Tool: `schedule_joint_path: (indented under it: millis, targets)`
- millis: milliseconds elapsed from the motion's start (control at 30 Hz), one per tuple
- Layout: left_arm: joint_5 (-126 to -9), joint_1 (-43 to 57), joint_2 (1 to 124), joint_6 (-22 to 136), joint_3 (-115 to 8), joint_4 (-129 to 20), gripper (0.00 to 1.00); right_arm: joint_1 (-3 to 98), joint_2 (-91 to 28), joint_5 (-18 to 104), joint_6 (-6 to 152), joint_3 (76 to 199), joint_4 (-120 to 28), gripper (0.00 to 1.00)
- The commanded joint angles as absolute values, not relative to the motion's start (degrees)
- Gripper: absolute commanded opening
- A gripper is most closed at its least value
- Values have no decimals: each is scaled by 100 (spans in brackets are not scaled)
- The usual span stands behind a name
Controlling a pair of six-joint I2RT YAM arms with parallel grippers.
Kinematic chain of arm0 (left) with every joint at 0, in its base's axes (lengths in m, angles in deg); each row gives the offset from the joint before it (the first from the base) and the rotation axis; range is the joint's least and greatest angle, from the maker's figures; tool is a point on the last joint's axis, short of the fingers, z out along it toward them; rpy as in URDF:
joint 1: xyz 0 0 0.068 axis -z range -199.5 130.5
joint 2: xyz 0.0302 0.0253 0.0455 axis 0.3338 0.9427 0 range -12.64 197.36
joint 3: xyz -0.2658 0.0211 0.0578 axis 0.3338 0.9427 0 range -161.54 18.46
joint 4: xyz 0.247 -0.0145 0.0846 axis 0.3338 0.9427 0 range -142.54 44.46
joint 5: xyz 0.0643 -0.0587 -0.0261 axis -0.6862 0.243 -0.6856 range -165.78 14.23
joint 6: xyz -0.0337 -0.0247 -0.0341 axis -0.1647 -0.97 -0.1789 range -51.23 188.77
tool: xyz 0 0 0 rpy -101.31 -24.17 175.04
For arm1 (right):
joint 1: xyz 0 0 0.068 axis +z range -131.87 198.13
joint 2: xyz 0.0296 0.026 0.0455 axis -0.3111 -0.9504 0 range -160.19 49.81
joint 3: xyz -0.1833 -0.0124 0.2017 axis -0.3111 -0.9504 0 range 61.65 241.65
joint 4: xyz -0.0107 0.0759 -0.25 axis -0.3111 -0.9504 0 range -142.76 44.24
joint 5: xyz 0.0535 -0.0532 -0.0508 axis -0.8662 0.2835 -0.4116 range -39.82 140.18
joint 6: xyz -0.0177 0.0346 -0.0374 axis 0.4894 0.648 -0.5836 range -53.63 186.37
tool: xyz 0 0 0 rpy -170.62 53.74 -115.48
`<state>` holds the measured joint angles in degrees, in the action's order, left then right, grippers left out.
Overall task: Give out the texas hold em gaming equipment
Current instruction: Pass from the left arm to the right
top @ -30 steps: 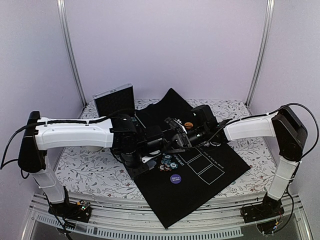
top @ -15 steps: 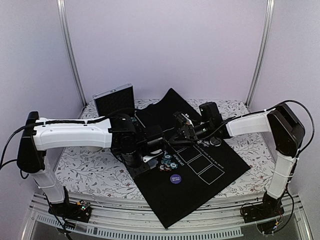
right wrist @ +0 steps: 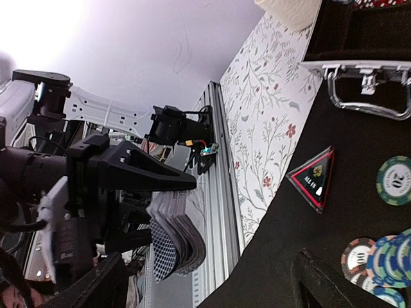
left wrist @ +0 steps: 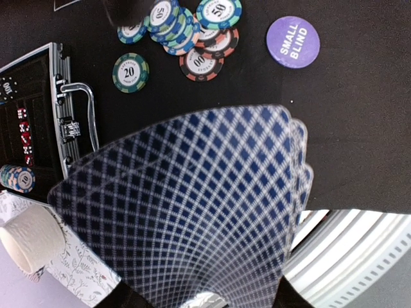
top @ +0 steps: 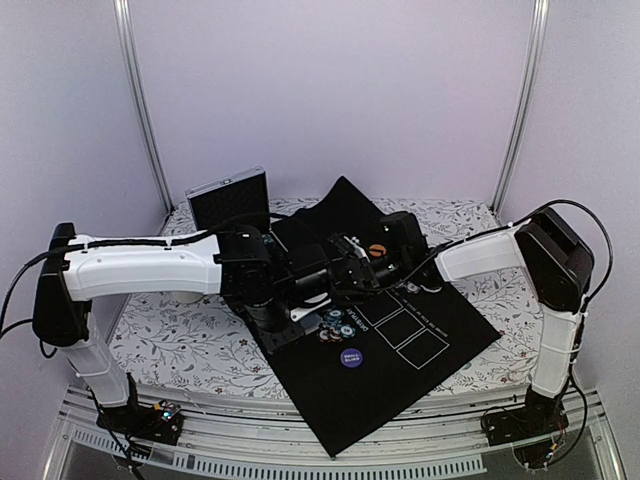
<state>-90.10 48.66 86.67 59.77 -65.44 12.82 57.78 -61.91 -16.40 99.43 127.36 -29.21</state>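
The left gripper [left wrist: 204, 296] is clamped on a fan of blue-backed playing cards [left wrist: 186, 212] that fills the lower centre of its wrist frame. Poker chips [left wrist: 186, 32] cluster at top centre, with the purple Small Blind button [left wrist: 293, 41] at upper right, all on the black mat [left wrist: 366, 128]. The right gripper [right wrist: 205, 285] gapes wide, holding nothing

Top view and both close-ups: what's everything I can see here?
playing cards: one fan, blue-checked backs, gripped above the mat
poker chips: several, teal and red, clustered on the mat
small-blind button: one, purple, beside the chips
second button: one, orange, farther up the mat
triangle: one, black, red-edged, at the mat's edge
case: one, silver, black-lined, open, far left
mat: one, black, white rectangles, table centre
left gripper: black, holding the cards
right gripper: black, open
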Motion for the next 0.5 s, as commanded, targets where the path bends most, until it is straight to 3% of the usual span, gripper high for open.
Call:
schedule_joint_path:
  millis: [0,467]
  targets:
    - [-9135,4958,8639,6130,-6733,1162,45,5970,-6454,-1845,10224,12916,-2501,89]
    - [-9344,4956,8779,6177,-6950,1070,45,6304,-6869,-2066,10777,13017,-1897,83]
